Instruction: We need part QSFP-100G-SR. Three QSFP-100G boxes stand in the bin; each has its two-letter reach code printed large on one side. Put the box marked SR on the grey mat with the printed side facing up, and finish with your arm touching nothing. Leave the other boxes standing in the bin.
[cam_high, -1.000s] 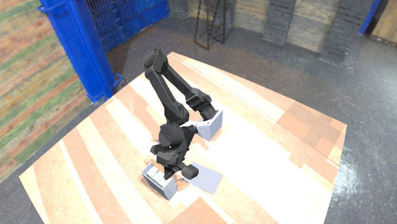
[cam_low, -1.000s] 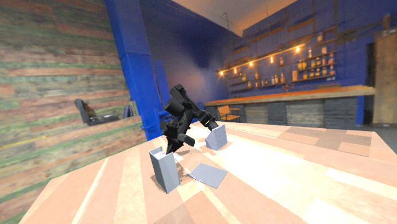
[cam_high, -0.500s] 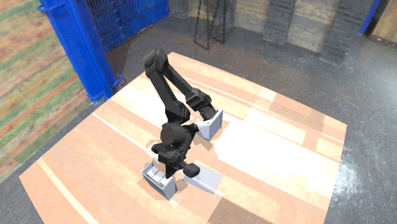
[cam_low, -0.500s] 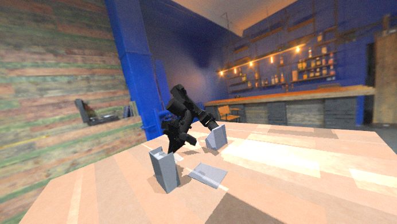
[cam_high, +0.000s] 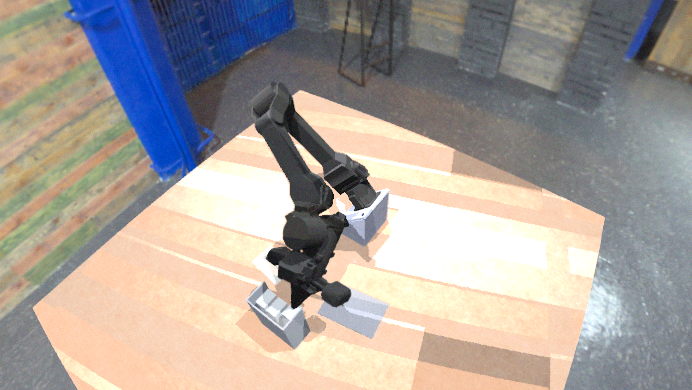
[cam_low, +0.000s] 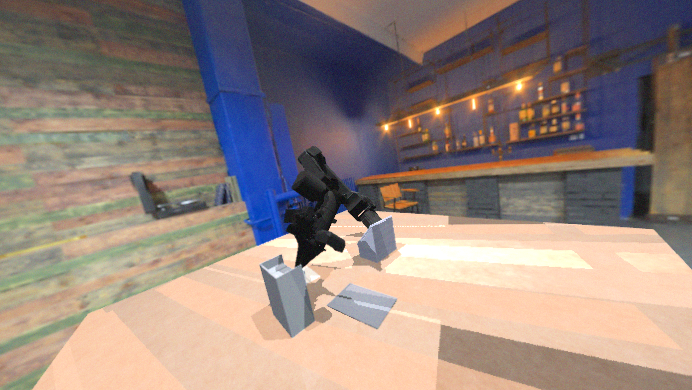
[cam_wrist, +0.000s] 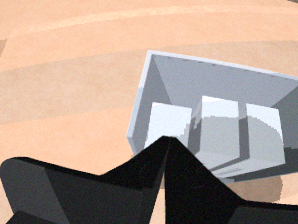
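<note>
The grey bin stands upright on the table. Three white boxes stand in it side by side: one at the left, one in the middle and one at the right in the wrist view. Faint marks show low on the middle box's side, but no reach code is readable. My gripper is shut and empty, its tips above or beside the bin's rim near the left box; contact cannot be told. The grey mat lies flat beside the bin and bears no box.
A grey angular housing stands around the arm's base end, behind the mat. A white piece lies on the table behind the bin, partly hidden by the arm. Bands of light and shadow cross the table.
</note>
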